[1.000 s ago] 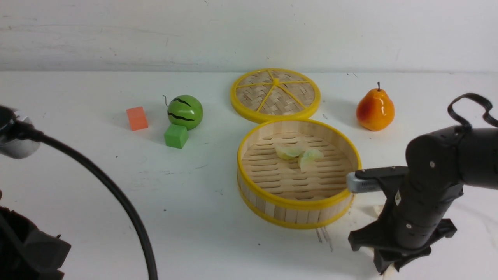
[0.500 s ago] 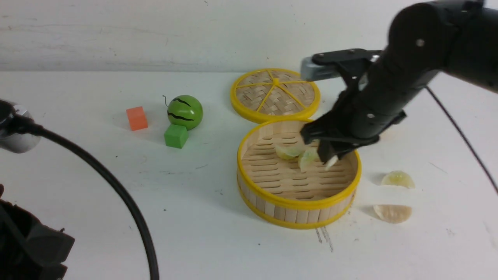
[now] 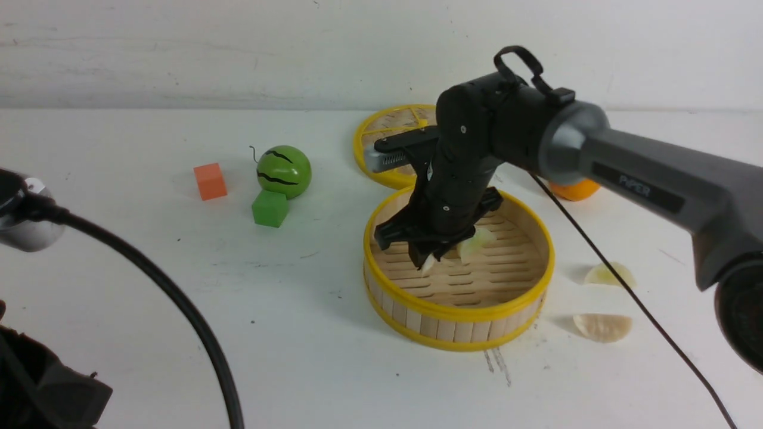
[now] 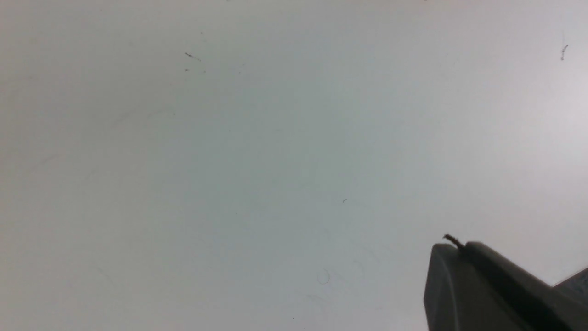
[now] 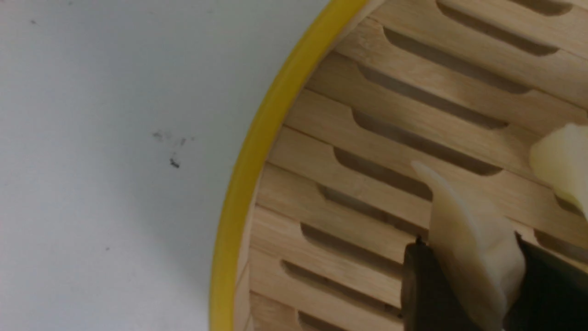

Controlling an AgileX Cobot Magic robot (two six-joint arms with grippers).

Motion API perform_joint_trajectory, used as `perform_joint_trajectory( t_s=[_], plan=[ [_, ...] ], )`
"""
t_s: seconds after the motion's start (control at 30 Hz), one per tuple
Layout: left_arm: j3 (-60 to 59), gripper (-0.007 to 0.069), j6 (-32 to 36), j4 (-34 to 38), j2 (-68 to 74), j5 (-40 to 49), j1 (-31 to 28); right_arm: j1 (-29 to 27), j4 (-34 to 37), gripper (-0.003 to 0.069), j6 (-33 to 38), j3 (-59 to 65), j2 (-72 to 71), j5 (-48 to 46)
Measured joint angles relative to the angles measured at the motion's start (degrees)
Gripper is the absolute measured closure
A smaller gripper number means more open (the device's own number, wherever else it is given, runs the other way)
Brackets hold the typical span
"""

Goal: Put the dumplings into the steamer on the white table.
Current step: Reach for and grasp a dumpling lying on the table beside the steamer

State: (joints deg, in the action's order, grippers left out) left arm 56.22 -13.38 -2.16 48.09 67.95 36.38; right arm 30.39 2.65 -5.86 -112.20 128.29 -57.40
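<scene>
Steamer (image 3: 456, 325) sits mid-frame on the table (image 3: 298, 333); my right gripper (image 3: 430, 261) hangs inside it, pinching a dumpling (image 5: 468, 248). I'd lower to the bare slats (image 3: 483, 285), clear of the resting dumpling (image 3: 477, 239), then let go gently. Two loose dumplings (image 3: 602, 326) wait lower right.

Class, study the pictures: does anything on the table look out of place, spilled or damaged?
Two dumplings lie on the table beside the steamer rather than in it; the right gripper holds a third dumpling over its floor. Nothing looks spilled or broken.
</scene>
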Motion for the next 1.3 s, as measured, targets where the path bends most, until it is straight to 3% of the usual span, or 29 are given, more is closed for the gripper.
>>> perform_joint_trajectory(
  t_s=[0.2, 0.33, 0.47, 0.6, 0.8, 0.97, 1.1, 1.3],
  plan=[
    [0.00, 0.0634, 0.00, 0.00, 0.00, 0.02, 0.00, 0.00, 0.23, 0.0253, -0.80, -0.72, 1.30, -1.23],
    [0.00, 0.0632, 0.00, 0.00, 0.00, 0.22, 0.00, 0.00, 1.17, 0.0187, 2.14, -3.01, -0.01, -6.91],
    [0.00, 0.0630, 0.00, 0.00, 0.00, 1.53, 0.00, -0.29, 1.69, 0.0188, 9.05, -3.31, -7.00, -12.75],
    [0.00, 0.0628, 0.00, 0.00, 0.00, 1.70, 0.00, -2.09, 1.64, 0.0199, 10.32, -1.12, -13.03, -13.09],
    [0.00, 0.0626, 0.00, 0.00, 0.00, 1.71, 0.00, -9.91, 0.92, 0.0216, 14.67, 13.55, -22.80, -13.28],
    [0.00, 0.0624, 2.08, 0.00, 0.00, 0.53, 0.00, -15.25, 0.85, 0.0216, 24.76, 26.63, -26.67, -13.26],
    [0.00, 0.0621, 4.12, 0.41, 0.00, -0.66, 0.00, -16.70, 0.73, 0.0216, 31.84, 32.67, -26.06, -8.93],
    [0.00, 0.0621, 4.48, 1.36, 0.00, -0.91, 0.00, -16.77, 0.10, 0.0217, 35.62, 35.69, -22.48, 1.31]
  ],
)
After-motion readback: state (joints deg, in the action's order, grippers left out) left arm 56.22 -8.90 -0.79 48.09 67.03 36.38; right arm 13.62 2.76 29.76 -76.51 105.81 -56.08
